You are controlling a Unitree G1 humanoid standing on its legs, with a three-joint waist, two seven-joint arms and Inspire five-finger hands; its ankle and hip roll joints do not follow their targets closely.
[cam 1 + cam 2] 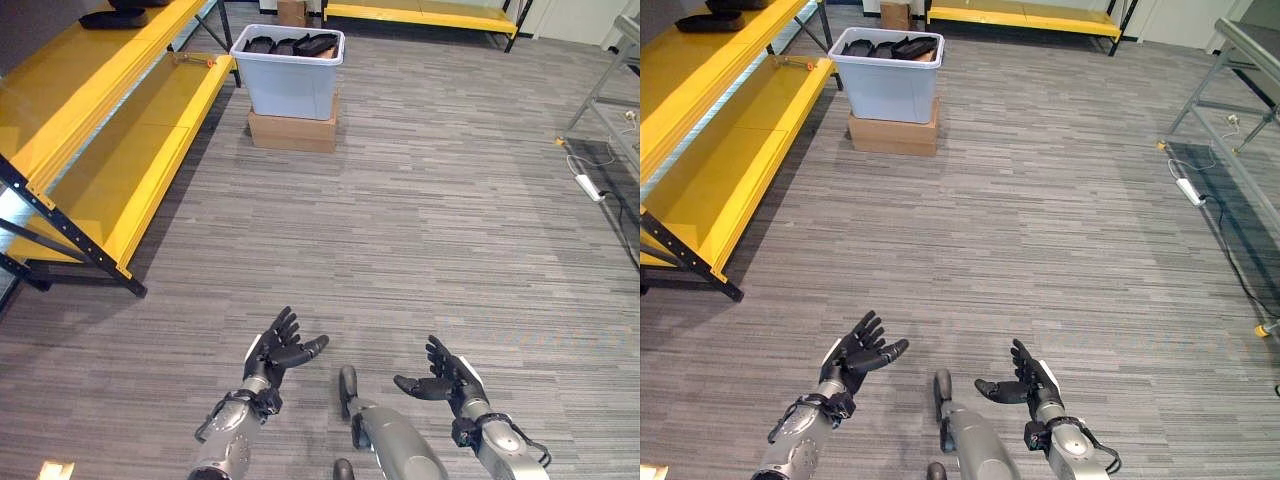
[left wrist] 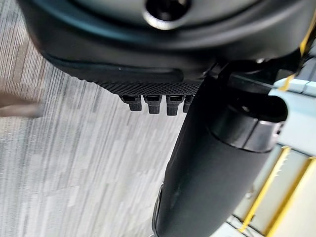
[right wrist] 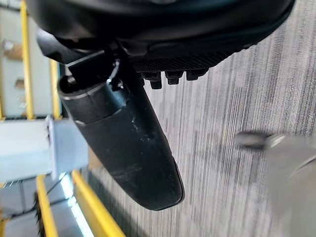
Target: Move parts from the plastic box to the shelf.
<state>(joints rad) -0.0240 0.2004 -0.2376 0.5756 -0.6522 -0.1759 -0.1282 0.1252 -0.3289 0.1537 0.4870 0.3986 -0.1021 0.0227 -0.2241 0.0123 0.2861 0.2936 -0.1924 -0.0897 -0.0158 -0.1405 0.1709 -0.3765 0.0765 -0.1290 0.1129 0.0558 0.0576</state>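
A pale blue plastic box [image 1: 291,82] stands far ahead on a flat cardboard carton [image 1: 292,131], with several black parts [image 1: 293,44] lying in its top. The yellow shelf [image 1: 95,135] runs along the left side; a black part [image 1: 113,18] lies on its upper level. My left hand [image 1: 277,347] and right hand [image 1: 445,377] hover well above the carpet at the front, palms facing each other, fingers spread, both empty and far from the box. The wrist views show each thumb [image 2: 207,163] [image 3: 123,143] held straight.
A second yellow shelf [image 1: 420,12] stands along the back wall. A grey metal rack [image 1: 1245,60] stands at the right, with a white power strip [image 1: 588,186] and cables on the floor below it. Grey carpet lies between me and the box.
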